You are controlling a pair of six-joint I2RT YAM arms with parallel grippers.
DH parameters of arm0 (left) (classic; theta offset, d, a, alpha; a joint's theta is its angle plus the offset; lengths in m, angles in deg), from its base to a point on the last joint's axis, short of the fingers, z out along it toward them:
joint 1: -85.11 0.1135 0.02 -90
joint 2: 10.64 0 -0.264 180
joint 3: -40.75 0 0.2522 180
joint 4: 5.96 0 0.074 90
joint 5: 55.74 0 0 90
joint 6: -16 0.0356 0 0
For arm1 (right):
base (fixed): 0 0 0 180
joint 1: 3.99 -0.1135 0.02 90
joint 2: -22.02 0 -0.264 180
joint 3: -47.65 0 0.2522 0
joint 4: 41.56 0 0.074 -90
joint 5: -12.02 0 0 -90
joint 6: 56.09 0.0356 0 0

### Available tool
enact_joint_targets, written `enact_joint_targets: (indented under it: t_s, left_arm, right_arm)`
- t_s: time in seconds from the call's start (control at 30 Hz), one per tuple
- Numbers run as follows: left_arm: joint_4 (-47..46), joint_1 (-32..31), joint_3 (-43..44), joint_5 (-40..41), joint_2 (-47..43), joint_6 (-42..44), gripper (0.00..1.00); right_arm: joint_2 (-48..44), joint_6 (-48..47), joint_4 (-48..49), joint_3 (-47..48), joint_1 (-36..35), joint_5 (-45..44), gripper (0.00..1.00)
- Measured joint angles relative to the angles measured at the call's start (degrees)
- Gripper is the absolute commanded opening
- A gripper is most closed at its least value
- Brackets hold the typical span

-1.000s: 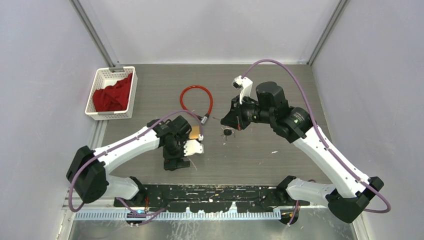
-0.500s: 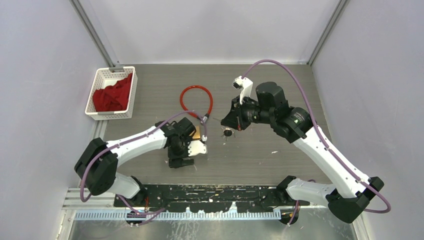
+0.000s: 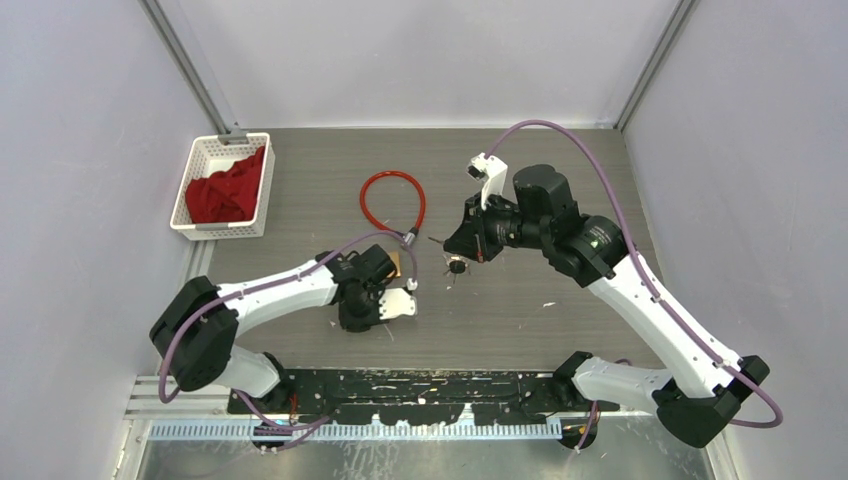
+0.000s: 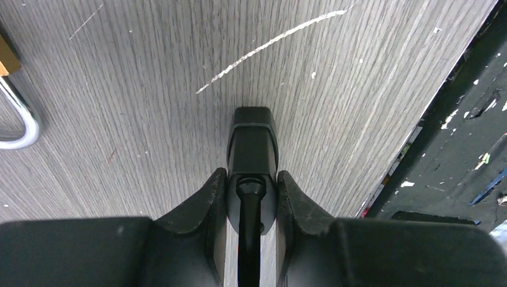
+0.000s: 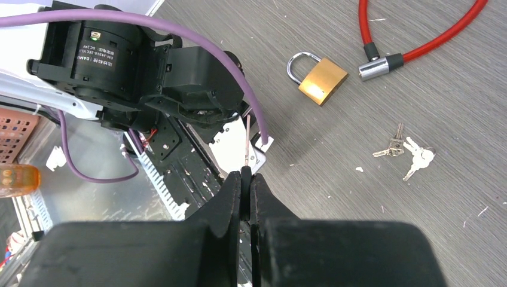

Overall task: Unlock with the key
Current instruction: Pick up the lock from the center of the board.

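Right wrist view: right end effector [image 5: 246,172] clamped on thin silver key [image 5: 247,140].
Key handling: likely light, stiff, slippery; hold the head firmly.

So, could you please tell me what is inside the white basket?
A bunched red cloth lies in the basket, covering most of its floor; anything beneath it is hidden.

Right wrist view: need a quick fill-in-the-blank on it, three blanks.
1. The right gripper is shut on a thin metal ____.
2. The brass padlock lies beside the silver end of the ____ cable.
3. The loose bunch of small silver keys lies on the grey wood-grain ____.
Missing: key; red; table.
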Motion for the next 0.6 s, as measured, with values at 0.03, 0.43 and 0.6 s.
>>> enact_joint_targets:
  t_s: [0.03,0.43,0.6]
  left_arm:
    - [-0.1,0.0,0.0,0.0,0.0,-0.1,0.00]
    - [3.8,24.3,23.0,-29.6,-0.9,-2.7,0.00]
    - [-2.7,38.0,30.1,-47.6,-7.4,-8.8,0.00]
  right_arm:
    - [-0.2,0.0,0.0,0.0,0.0,-0.2,0.01]
    - [-0.3,-1.1,-0.2,3.5,0.2,-1.2,0.01]
    - [1.8,-1.3,3.1,5.0,0.5,2.9,0.01]
